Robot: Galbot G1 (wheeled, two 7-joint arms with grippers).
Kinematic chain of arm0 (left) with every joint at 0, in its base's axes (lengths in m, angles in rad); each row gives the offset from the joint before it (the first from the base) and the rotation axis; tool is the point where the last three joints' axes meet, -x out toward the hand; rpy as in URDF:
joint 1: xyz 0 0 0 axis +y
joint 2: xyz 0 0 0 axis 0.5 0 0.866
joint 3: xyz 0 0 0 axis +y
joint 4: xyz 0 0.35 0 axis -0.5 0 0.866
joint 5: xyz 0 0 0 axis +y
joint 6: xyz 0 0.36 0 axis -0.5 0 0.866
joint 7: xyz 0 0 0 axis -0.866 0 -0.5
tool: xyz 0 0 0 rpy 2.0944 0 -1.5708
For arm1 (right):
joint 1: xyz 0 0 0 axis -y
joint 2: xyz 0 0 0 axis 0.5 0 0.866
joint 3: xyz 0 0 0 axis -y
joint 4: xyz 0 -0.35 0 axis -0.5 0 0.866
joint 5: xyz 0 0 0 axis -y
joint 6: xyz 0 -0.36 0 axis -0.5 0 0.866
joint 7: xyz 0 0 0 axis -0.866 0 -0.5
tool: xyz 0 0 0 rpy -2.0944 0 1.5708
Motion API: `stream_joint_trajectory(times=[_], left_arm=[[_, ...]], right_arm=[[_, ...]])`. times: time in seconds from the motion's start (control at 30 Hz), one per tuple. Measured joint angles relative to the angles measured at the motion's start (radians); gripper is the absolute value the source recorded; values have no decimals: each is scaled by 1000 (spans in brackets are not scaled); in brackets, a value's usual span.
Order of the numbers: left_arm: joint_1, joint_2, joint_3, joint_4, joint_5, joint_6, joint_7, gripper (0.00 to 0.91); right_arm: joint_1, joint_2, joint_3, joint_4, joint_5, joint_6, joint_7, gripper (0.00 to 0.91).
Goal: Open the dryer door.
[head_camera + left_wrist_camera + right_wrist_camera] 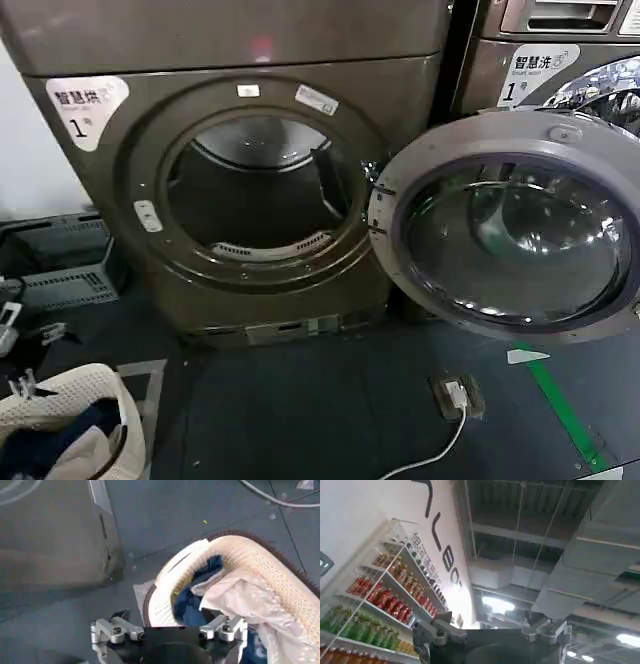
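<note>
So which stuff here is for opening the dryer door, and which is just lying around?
For the job:
- dryer
- dryer door, already swung wide open
- drum opening

Just lying about:
- laundry basket with clothes
- white cable on the floor
- green floor tape
- grey crates

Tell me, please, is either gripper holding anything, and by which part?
Nothing is held: the left gripper hangs open above the laundry basket, and the right gripper points open at the ceiling.
</note>
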Motion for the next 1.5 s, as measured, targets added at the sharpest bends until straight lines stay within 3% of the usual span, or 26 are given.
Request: stream_joint_trajectory(times=[1.5], left_arm=[[3, 29, 9, 7, -6, -71, 100, 907]], right_arm=[[-3, 1, 3, -2, 0, 2, -1, 907]])
